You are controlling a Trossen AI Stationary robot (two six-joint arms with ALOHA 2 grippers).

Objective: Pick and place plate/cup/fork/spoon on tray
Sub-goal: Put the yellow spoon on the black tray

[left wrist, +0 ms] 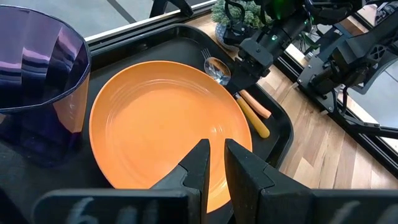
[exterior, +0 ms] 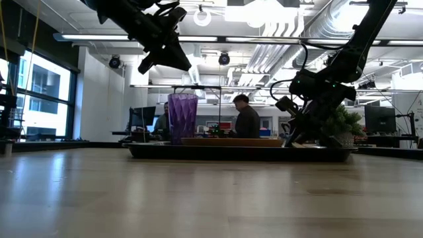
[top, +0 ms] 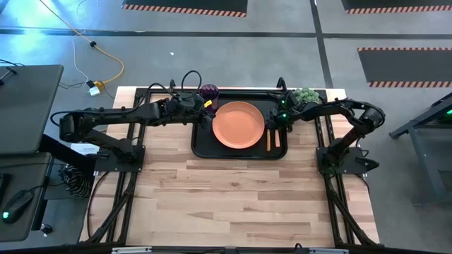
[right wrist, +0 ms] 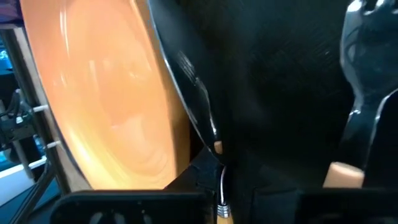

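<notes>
Wood table (top: 233,197), office behind with a seated person (exterior: 248,120); left gripper (left wrist: 212,163) nearly closed above plate (top: 239,125); right gripper (top: 272,124) low over fork (left wrist: 206,55) and spoon (left wrist: 217,67), fingers unclear

Overhead, table-level and two close wrist cameras all share the tray (top: 200,144).

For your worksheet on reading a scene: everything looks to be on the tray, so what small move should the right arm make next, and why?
Probably open the right gripper and keep it low by the fork and spoon. The fork and spoon already lie on the tray beside the plate, with the cup on it too.
</notes>
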